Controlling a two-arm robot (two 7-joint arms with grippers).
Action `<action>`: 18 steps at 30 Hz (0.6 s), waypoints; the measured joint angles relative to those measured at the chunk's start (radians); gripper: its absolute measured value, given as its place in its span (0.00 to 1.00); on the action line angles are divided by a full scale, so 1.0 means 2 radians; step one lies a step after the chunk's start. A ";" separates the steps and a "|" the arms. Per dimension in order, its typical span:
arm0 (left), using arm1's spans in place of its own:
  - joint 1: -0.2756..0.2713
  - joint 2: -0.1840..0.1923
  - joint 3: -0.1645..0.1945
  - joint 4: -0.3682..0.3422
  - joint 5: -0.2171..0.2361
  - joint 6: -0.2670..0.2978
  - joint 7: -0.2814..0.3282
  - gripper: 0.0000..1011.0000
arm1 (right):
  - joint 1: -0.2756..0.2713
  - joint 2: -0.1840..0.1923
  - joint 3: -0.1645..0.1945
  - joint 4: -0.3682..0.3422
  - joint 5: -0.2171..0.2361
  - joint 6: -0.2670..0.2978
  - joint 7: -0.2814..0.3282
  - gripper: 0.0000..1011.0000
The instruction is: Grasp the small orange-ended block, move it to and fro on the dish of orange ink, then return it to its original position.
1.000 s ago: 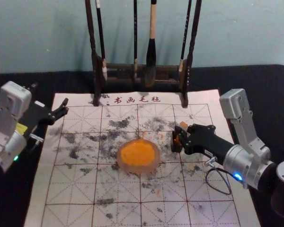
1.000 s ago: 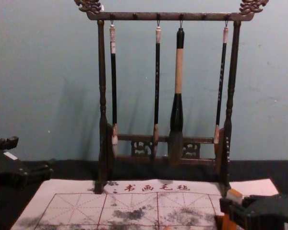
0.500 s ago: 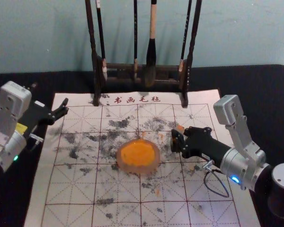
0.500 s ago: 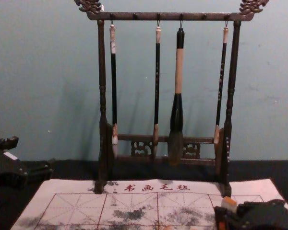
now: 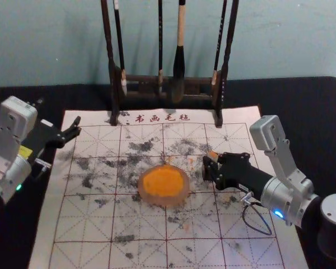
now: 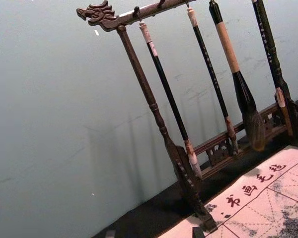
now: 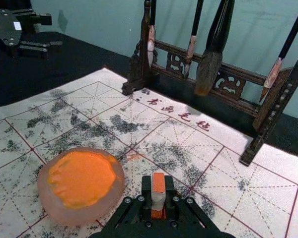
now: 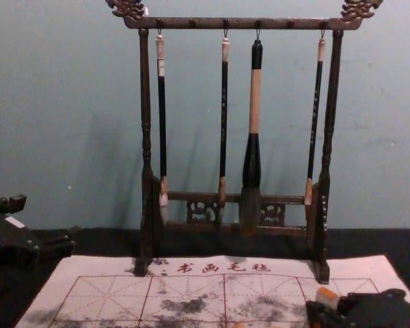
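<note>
Holding its fingers spread apart, the black left gripper [image 5: 77, 126] is at the far left corner of the white paper-like mat [image 5: 95, 224], which bears a red grid, red characters and dark smudges. The silvery arm behind it reaches in over the black cloth [image 5: 308, 112].

Behind the mat stands a dark carved wooden rack [image 8: 232, 23], with four long-handled brushes [image 8: 253, 102] hanging from its top bar. In front of the rack, around the middle of the mat, sits a round, pinkish translucent dish [image 5: 149, 197] with a pool of bright orange ink [image 5: 163, 182] on it.

To the right of the dish, apart from it, is the small white block with orange ends [image 7: 158, 197]. The black right gripper [image 5: 208, 166] grasps it between closed-in fingers, one orange end poking up above them. Whether the block's lower end touches the mat cannot be told.
</note>
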 joint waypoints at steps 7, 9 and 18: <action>0.000 0.000 0.000 0.000 0.000 0.000 0.000 0.99 | 0.000 0.000 0.000 0.001 -0.007 -0.004 0.001 0.11; 0.000 0.000 0.000 0.000 0.000 0.000 0.000 0.99 | 0.000 0.000 0.000 0.001 -0.007 -0.004 0.001 0.11; 0.000 0.000 0.000 0.000 0.000 0.000 0.000 0.99 | 0.000 0.000 0.000 0.001 -0.006 -0.004 0.001 0.11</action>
